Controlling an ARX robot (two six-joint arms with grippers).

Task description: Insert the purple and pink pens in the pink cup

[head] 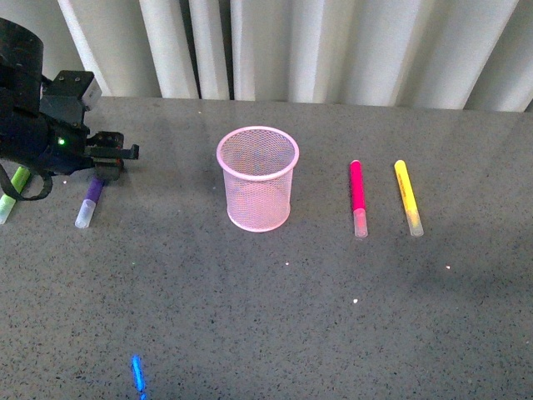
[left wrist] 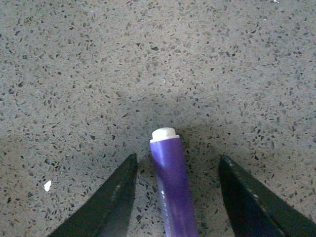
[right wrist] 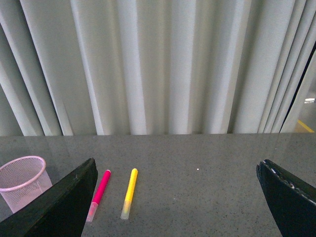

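Note:
The purple pen (head: 90, 200) lies flat on the table at the left, clear cap toward me. My left gripper (head: 108, 158) is open just over its far end. In the left wrist view the pen (left wrist: 170, 187) lies between the two open fingers (left wrist: 113, 197), touching neither, white end plug forward. The pink mesh cup (head: 258, 179) stands upright and empty at the centre. The pink pen (head: 358, 198) lies flat to its right. My right gripper (right wrist: 177, 162) is open and empty above the table; its view shows the cup (right wrist: 22, 180) and the pink pen (right wrist: 98, 195). The right gripper is out of the front view.
A yellow marker (head: 408, 197) lies right of the pink pen, also in the right wrist view (right wrist: 128, 193). A lime-green marker (head: 12, 193) lies at the far left, partly under my left arm. A small blue object (head: 138, 375) lies near the front edge. White curtains hang behind the table.

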